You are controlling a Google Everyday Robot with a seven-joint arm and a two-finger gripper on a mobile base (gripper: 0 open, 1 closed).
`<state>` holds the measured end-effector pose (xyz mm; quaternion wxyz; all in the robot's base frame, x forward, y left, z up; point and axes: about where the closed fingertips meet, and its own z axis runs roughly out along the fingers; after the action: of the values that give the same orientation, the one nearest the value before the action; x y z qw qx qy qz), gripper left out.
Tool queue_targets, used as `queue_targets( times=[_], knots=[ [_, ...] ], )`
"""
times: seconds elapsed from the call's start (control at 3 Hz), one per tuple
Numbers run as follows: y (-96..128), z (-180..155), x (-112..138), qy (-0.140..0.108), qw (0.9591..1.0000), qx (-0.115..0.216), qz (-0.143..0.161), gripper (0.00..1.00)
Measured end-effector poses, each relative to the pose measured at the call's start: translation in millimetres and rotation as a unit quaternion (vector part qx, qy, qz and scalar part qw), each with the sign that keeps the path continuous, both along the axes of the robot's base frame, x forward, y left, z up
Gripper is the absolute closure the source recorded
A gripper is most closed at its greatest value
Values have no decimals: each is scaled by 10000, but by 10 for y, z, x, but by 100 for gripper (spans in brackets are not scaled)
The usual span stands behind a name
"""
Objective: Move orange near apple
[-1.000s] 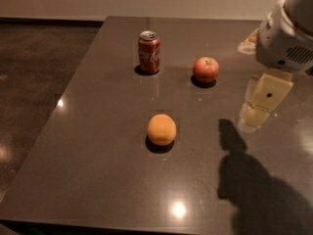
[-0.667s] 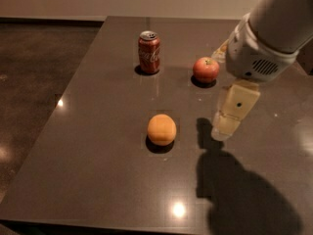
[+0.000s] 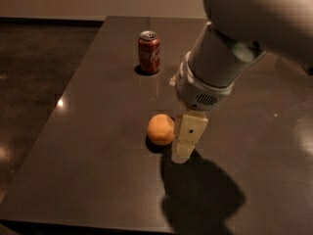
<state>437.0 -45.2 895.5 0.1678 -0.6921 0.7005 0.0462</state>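
Observation:
The orange [image 3: 160,129] is a round pale-orange fruit on the dark table [image 3: 98,131], near its middle. My gripper [image 3: 182,153] hangs from the white arm and sits right beside the orange on its right side, its pale finger [image 3: 187,137] pointing down well above the table top. The apple is hidden behind my arm.
A red soda can [image 3: 148,52] stands upright at the back of the table, left of my arm. The table's left edge runs diagonally beside a dark floor [image 3: 34,72]. My arm's shadow falls on the table in front of the gripper.
My arm has swung left and toward the camera, from beside the apple to right beside the orange. It now covers the apple. The orange and the can have not moved.

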Motion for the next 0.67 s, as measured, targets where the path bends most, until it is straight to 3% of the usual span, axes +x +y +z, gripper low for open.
queue_targets(
  times=[0.67],
  knots=[
    [324,-466,31,230,9995,-97,190,3]
  ],
)
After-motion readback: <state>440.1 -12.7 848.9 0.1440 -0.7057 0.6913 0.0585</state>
